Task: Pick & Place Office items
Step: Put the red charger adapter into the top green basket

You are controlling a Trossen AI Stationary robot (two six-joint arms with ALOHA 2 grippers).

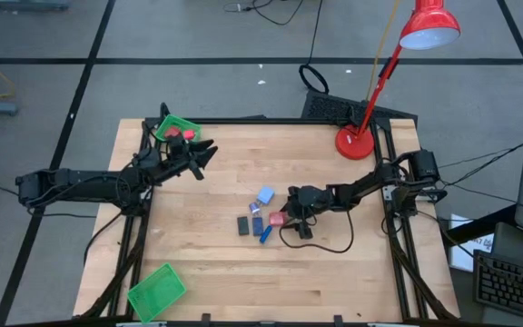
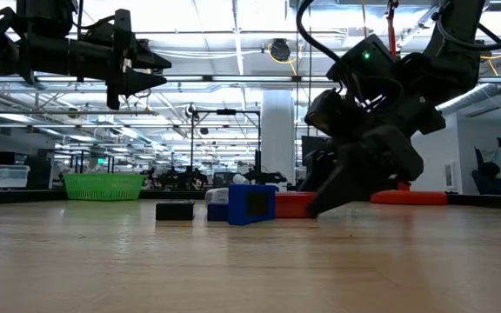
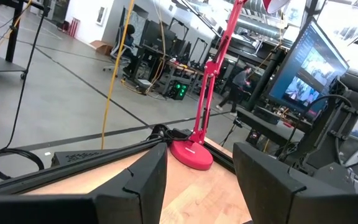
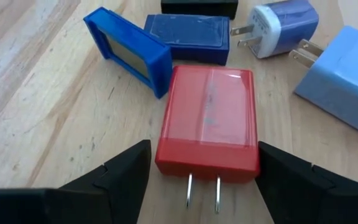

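Far left of the high view: left arm stretched across the table edge, left gripper raised beside the rear green tray, a square mesh basket with a red piece inside. Fingers parted in the left wrist view, nothing between them, pointed toward the red desk lamp. At the near left corner: a second green tray, same mesh plastic, lying at an angle on the wooden table, pale butcher-block planks with visible grain.

Near mid-table: the cluster of office items. A black rectangle, flat and matte. Beside it a dark blue block, flat with a slightly scuffed top, and a blue open-faced case, hard plastic with a raised rim, standing on edge. Behind these a small bluish-white plug adapter with two metal prongs, and a larger light-blue block, also pronged, smooth-sided.

Then the red charger block: glossy, rounded rectangle, two thin metal prongs facing the wrist camera. Lying flat on the wood, touching the blue case at one corner. Right gripper lowered to table level, fingers spread wide, one on either side of the prong end of the red block, not pressed against it. Not lifted.

Far right: lamp base on the rear right corner.
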